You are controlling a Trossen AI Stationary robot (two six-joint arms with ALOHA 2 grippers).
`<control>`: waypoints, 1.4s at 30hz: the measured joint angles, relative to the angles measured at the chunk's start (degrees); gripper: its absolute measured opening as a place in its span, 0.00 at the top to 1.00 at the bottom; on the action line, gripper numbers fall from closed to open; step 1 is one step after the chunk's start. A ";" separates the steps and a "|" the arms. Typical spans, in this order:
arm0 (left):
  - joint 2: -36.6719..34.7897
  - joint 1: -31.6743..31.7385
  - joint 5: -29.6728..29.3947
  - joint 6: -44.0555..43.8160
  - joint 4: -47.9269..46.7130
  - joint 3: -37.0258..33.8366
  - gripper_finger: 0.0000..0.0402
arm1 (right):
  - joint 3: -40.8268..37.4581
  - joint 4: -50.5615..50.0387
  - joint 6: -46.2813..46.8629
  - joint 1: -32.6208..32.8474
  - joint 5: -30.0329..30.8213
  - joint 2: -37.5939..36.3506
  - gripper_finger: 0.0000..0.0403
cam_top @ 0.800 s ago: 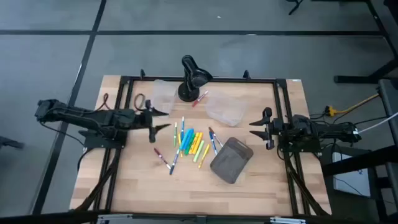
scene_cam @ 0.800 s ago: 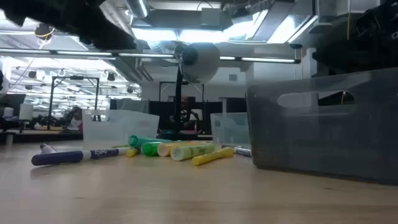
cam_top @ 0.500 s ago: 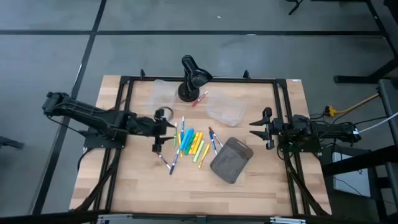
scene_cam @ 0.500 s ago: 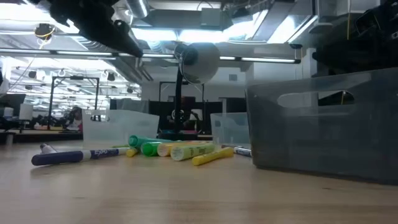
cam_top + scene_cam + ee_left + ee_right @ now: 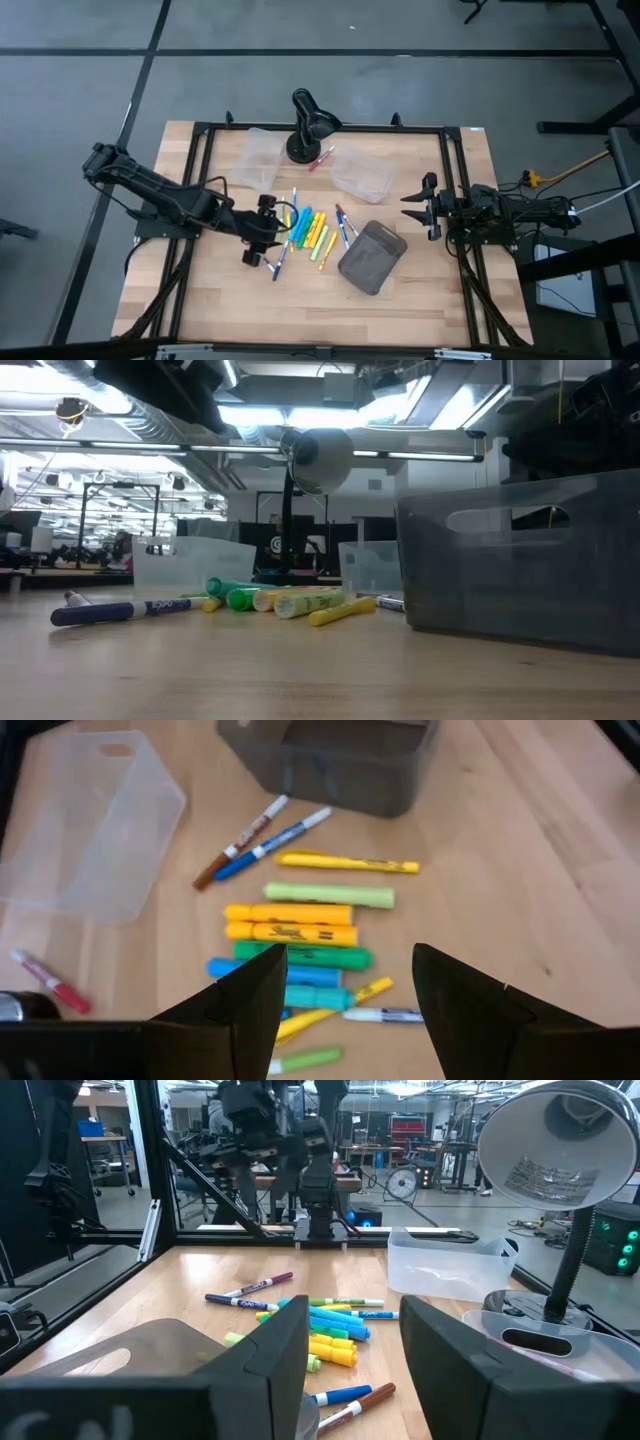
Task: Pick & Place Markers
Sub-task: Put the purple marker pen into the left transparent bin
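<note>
Lighting's pretty even on my end, soft overhead light, barely any shadows on the wooden table [image 5: 300,300]. Low cam gets glare from the ceiling light strips [image 5: 300,410], so the lamp [image 5: 318,457] head looks washed out and the near tabletop is soft. Left wrist cam is slightly blurry; its dark fingers [image 5: 250,1010] look fuzzy.

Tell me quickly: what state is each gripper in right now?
Left gripper: open, empty, above the left edge of the markers.
Right gripper: open, empty, waiting at the table's right side.
</note>
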 joint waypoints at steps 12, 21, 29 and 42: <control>8.27 -4.01 5.81 -6.58 -5.25 0.00 0.47 | 0.00 0.02 -0.02 -0.02 0.00 0.02 0.61; 15.07 -6.09 7.22 -9.06 -8.56 -0.02 0.47 | -0.01 0.00 0.00 0.00 0.00 0.02 0.61; 16.46 -6.91 6.89 -11.77 -13.49 -0.02 0.47 | -0.02 0.02 0.00 0.00 0.00 0.02 0.61; 19.81 -6.91 6.85 -5.12 -14.12 -0.02 0.47 | -0.02 0.00 -0.02 0.00 0.00 0.00 0.61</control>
